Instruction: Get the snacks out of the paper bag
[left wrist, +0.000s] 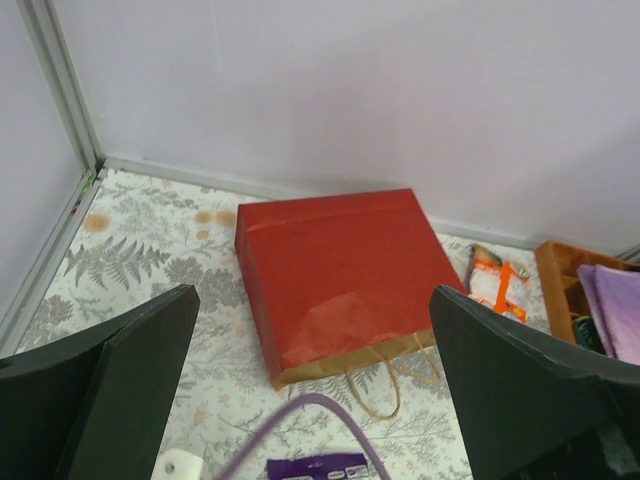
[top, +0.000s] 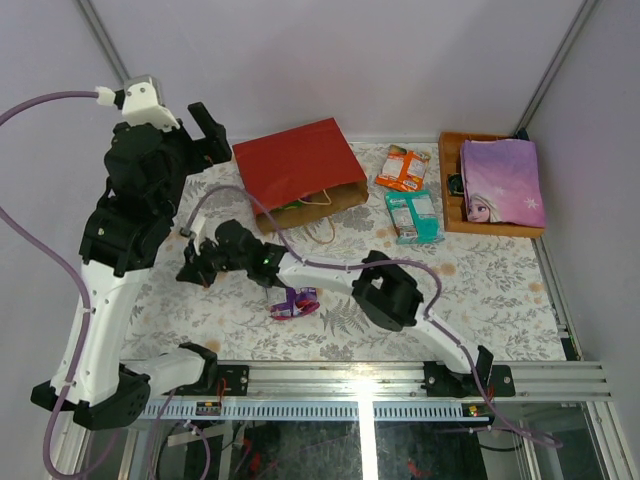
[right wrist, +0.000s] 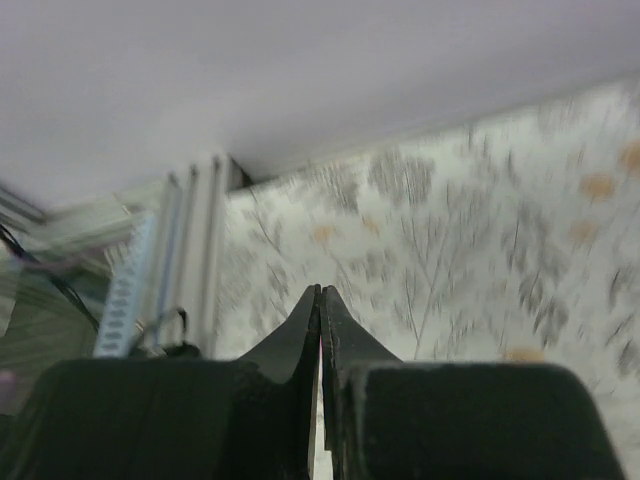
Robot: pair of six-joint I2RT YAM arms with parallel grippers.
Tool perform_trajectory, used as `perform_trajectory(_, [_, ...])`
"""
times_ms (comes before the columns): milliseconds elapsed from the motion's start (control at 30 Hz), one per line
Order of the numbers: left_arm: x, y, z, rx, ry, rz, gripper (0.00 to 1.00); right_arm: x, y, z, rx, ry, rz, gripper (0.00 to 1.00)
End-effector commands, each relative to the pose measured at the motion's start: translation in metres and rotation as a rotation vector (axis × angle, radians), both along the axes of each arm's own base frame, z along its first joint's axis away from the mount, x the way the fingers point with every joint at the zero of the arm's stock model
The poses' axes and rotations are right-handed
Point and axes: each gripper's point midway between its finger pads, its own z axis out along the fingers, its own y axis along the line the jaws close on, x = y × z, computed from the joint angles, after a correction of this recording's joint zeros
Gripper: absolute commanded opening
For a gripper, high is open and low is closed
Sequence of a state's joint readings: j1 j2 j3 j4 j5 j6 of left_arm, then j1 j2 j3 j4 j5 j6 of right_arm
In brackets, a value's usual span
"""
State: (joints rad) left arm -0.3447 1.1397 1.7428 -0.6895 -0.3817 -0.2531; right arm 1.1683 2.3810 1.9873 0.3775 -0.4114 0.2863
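- Paper bag (top: 298, 165) — lay flat on its side at the far middle of the flowered cloth, with its mouth and cord handles (top: 322, 215) turned toward the arms. The mouth gaped open. Risk: a finger pushed in could shove the whole bag toward the back wall, or snag a handle, instead of reaching a packet.
- Left gripper (left wrist: 312, 292) — jaws spread wide with nothing between them, held high at the far left. From its wrist the bag sat below and ahead, centred between the fingers and well apart from them.
- Right gripper (right wrist: 321, 292) — jaws clenched together on nothing, low over bare cloth to the near left of the bag and not aimed at its mouth. Risk: this arm lay stretched across the table, so a swing of it could sweep a loose packet along.
- Teal packet (top: 413, 216) — out on the cloth, right of the bag's mouth.
- Orange packet (top: 403, 168) — out as well, just behind the teal one.
- Purple packet (top: 295, 302) — out, just beside the right forearm and most exposed to that sweep.
- Green sliver (top: 288, 208) — inside the mouth, probably a snack yet to come out; well apart from both jaws.
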Motion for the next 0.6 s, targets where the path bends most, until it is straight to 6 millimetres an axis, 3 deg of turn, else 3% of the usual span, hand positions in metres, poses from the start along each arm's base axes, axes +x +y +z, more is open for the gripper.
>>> perform_trajectory(0, [0.001, 0.013, -0.005, 0.01, 0.008, 0.066, 1.0, 0.002, 0.0, -0.082, -0.194, 0.118, 0.0, 0.0])
perform_trajectory(167, [0.004, 0.01, -0.013, 0.012, 0.011, 0.057, 1.0, 0.011, -0.001, -0.132, -0.359, 0.144, -0.032, 0.0])
perform_trajectory(267, [0.006, 0.009, -0.017, 0.019, 0.028, 0.052, 1.0, 0.017, -0.005, -0.137, -0.392, 0.146, -0.061, 0.0])
perform_trajectory(333, [0.005, 0.008, -0.018, 0.017, 0.027, 0.045, 1.0, 0.023, -0.011, -0.125, -0.394, 0.136, -0.094, 0.1])
perform_trajectory(367, [0.004, 0.008, -0.017, 0.017, 0.025, 0.044, 1.0, 0.026, -0.015, -0.108, -0.374, 0.124, -0.11, 0.21])
perform_trajectory(400, [0.004, 0.009, -0.017, 0.018, 0.024, 0.045, 1.0, 0.027, -0.028, -0.107, -0.385, 0.125, -0.13, 0.32])
perform_trajectory(500, [0.001, 0.011, -0.015, 0.019, 0.017, 0.05, 1.0, 0.034, -0.063, -0.057, -0.326, 0.059, -0.212, 0.64])
perform_trajectory(567, [0.001, 0.011, -0.017, 0.02, 0.019, 0.05, 1.0, 0.036, -0.092, -0.028, -0.314, 0.009, -0.272, 0.74])
